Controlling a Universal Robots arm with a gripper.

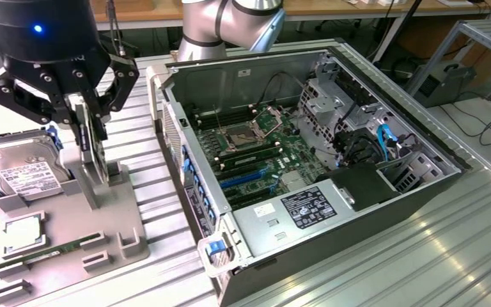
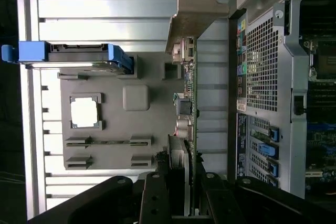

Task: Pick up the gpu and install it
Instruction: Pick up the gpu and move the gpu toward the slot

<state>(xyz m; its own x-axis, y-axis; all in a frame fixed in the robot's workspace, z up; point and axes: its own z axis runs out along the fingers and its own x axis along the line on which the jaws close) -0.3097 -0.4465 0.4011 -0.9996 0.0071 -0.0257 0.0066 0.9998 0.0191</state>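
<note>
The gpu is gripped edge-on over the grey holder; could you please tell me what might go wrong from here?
The gripper pinches the thin gpu near its upper end, so the card might tilt or slip. Its lower end is close to the posts of the grey holder and could snag there. The open computer case stands close beside, so the silver bracket may strike its wall.

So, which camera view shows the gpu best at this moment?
The wrist view: the gpu runs edge-on, whole length, from its silver bracket to the jaws. The exterior view shows it upright between the jaws at the gray holder, its upper part hidden by them.
</note>
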